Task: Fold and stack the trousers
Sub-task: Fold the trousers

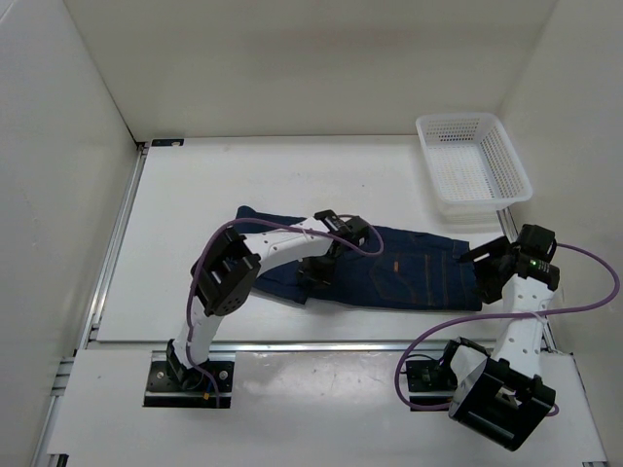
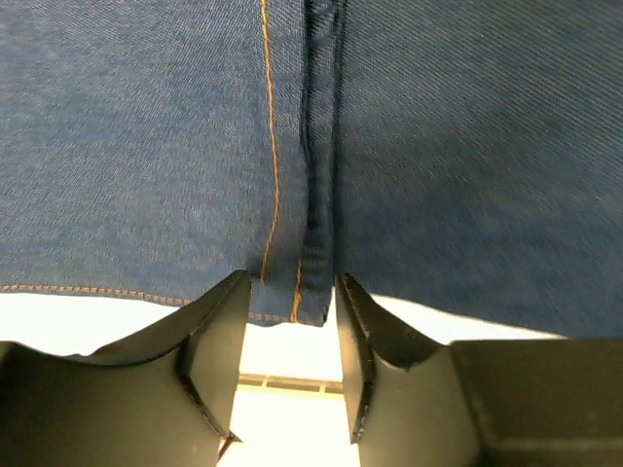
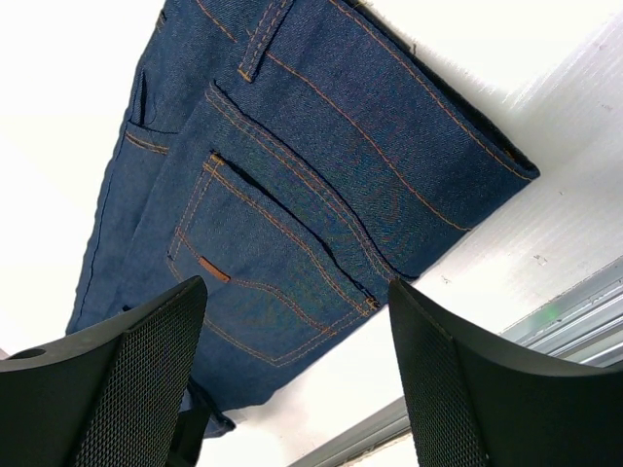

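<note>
Trousers (image 1: 409, 274) lie flat across the near middle of the worktop (image 1: 195, 214), legs to the left and waistband to the right, one half folded lengthwise over the other.

The left claw (image 2: 287, 355) points down at the near edge of the legs. Its fingers (image 2: 219, 341) stand a narrow gap apart, with a hem end and its orange-stitched seam between the tips. They do not pinch the cloth yet but only flank it. Pale worktop shows in the gap below the hem.

The right claw (image 3: 297, 311) hangs with its fingers wide apart and nothing between them, just off the waistband end. Beneath it are a back pocket (image 3: 263, 253) with a small tan tab, and the folded waistband corner near the worktop's metal rail (image 3: 574, 311).

A white mesh basket (image 1: 472, 161) sits at the far right corner, apart from the trousers.
</note>
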Controlling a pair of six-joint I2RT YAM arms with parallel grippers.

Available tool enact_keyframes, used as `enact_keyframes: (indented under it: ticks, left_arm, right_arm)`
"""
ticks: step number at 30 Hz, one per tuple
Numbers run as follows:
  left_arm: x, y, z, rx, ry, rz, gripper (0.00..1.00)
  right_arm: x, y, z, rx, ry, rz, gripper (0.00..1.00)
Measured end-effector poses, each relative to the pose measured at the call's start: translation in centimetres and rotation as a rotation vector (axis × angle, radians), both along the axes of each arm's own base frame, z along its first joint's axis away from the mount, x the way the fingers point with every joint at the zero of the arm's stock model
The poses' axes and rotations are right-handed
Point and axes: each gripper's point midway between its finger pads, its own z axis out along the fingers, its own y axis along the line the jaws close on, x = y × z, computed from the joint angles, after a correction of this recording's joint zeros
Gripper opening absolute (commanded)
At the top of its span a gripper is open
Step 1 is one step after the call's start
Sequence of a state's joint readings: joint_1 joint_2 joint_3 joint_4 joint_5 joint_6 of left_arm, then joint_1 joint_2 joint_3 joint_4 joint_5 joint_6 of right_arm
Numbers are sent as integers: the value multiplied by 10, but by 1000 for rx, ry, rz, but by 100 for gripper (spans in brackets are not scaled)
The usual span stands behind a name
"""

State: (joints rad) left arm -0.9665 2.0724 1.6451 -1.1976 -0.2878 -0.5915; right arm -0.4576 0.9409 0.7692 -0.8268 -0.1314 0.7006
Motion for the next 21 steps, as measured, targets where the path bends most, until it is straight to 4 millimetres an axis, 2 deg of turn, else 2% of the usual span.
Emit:
enact_keyframes:
  ticks: [5,15,17,21]
  left_arm:
    - [-1,6,-16,38,10,26,45]
    - [1,5,-13,33,-3,38,42]
    - [1,5,-12,31,-4,38,37]
    - [1,7,-11,44,-8,38,37]
  right_arm:
    - [0,0,0,0,-1,0,80]
    - [0,-1,0,-4,1,-2,80]
    - [0,-1,0,-4,2,-2,80]
    - [0,-1,0,-4,2,-2,80]
